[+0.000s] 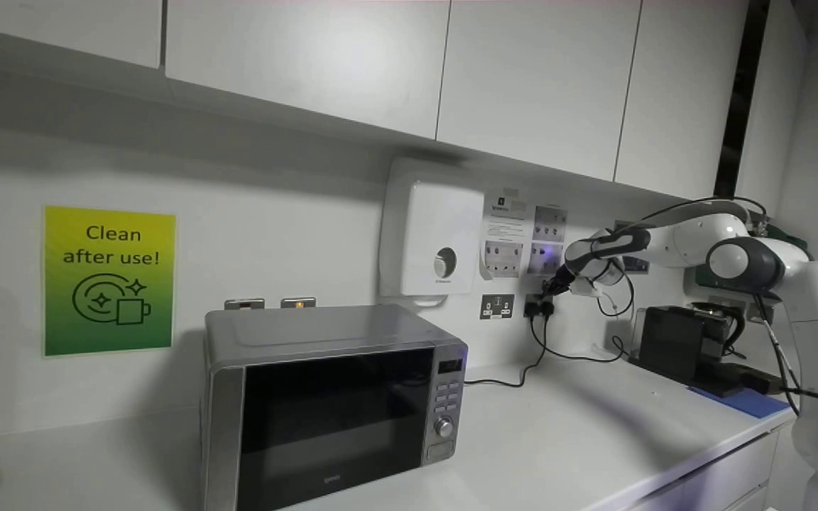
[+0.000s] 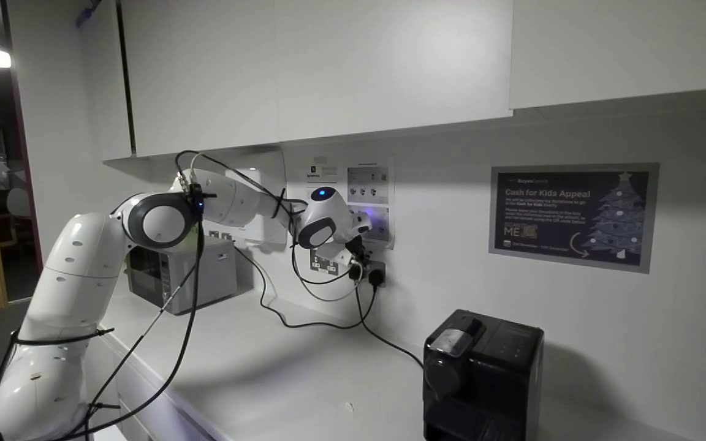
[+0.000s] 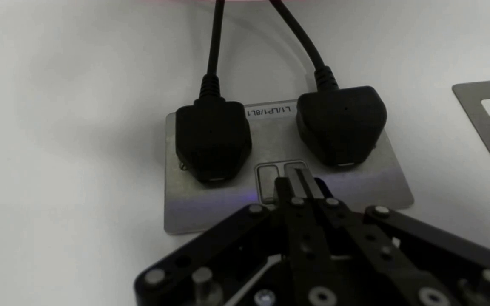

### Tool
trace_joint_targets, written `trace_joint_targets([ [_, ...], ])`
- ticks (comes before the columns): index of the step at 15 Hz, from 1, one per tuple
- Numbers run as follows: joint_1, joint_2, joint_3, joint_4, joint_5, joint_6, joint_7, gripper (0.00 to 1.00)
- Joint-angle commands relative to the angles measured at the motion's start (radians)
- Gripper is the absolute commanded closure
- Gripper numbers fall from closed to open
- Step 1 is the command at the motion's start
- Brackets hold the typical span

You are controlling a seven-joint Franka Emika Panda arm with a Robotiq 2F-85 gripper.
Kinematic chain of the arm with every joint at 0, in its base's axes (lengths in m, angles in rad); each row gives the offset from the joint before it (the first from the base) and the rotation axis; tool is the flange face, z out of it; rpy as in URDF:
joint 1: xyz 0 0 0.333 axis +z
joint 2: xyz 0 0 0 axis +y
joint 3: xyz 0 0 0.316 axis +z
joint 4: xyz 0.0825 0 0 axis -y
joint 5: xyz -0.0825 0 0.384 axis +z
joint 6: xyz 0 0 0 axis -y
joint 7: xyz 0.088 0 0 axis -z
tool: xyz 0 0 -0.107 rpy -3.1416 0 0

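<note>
At the wall socket [image 3: 272, 136], as the wrist view showed, your gripper [image 3: 300, 173], pressed together, stood at the right switch [image 3: 294, 165], contact unclear, so a small sideways drift could have struck the left switch [image 3: 267, 180] or the right plug [image 3: 342, 123].

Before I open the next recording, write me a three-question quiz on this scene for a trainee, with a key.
1. How many black plugs are in the metal socket plate by the gripper?
2. True or false: the gripper's jaws stand wide apart.
3. In the wrist view, which does the gripper's tip overlap? (a) a plug's cord (b) a switch on the plate (c) the microwave

Key
1. Two.
2. False: the jaws are together.
3. (b); whether it presses the switch cannot be told.
</note>
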Motion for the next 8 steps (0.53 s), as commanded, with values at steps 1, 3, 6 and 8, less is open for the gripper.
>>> trace_joint_targets([
  [1, -0.024, -0.025, 0.015, -0.013, -0.009, -0.001, -0.008, 1.00],
  [3, -0.025, -0.031, 0.013, -0.022, -0.009, -0.005, -0.006, 1.00],
  [6, -0.020, -0.047, 0.004, -0.050, -0.018, -0.006, 0.011, 1.00],
  [8, -0.021, -0.060, 0.000, -0.068, -0.023, -0.013, 0.016, 1.00],
])
